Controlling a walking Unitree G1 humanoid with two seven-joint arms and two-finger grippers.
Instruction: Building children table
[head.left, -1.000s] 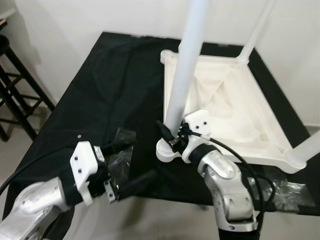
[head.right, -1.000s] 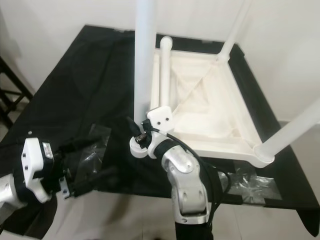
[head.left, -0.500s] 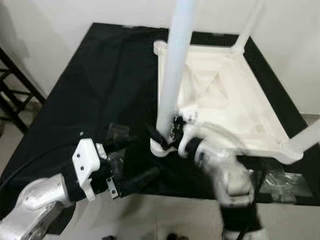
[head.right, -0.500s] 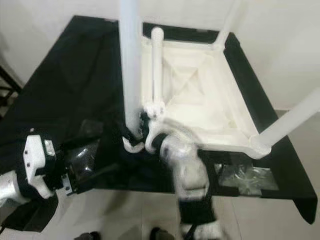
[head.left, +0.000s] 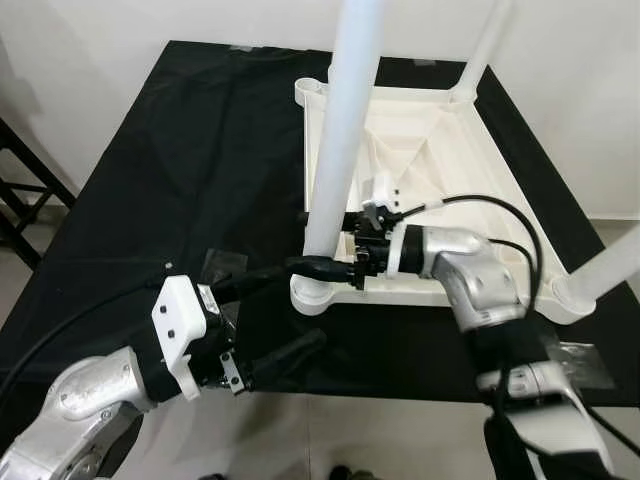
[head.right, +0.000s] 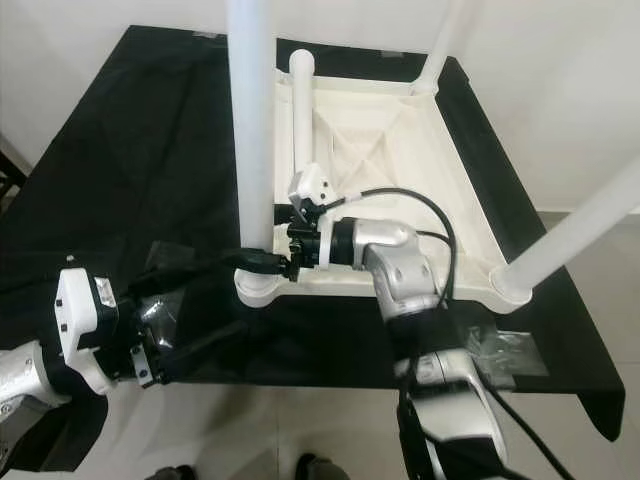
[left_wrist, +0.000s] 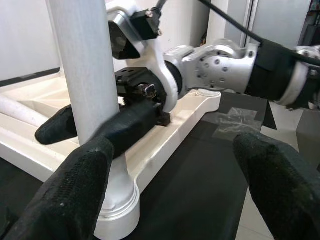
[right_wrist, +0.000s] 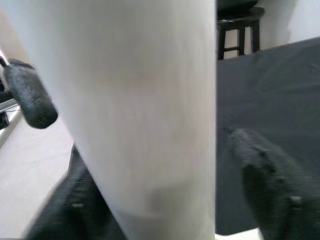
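A white children's table (head.left: 400, 93) lies upside down on a black cloth, its legs pointing up. The near-left leg (head.left: 345, 120) stands in its corner socket. My right gripper (head.left: 322, 242) reaches in from the right. It is open around this leg just above the socket, one finger in front of it and one behind. In the right wrist view the leg (right_wrist: 135, 110) stands between the fingers (right_wrist: 267, 175). My left gripper (head.left: 300, 303) is open, low at the table's near-left corner and close to the leg's base. Another white leg (head.right: 300, 110) lies loose inside the frame.
Two more legs stand up, one at the far right (head.left: 490, 45) and one at the near right (head.left: 610, 275). Clear plastic bags lie on the black cloth (head.left: 200, 150) at the front right (head.left: 585, 365) and by my left gripper (head.right: 160, 310). A black stool (head.left: 20, 200) stands to the left.
The camera has shifted. My right arm has swung from in front of the leg to its right side, the gripper staying at the leg's base. My left gripper sits slightly closer to the socket.
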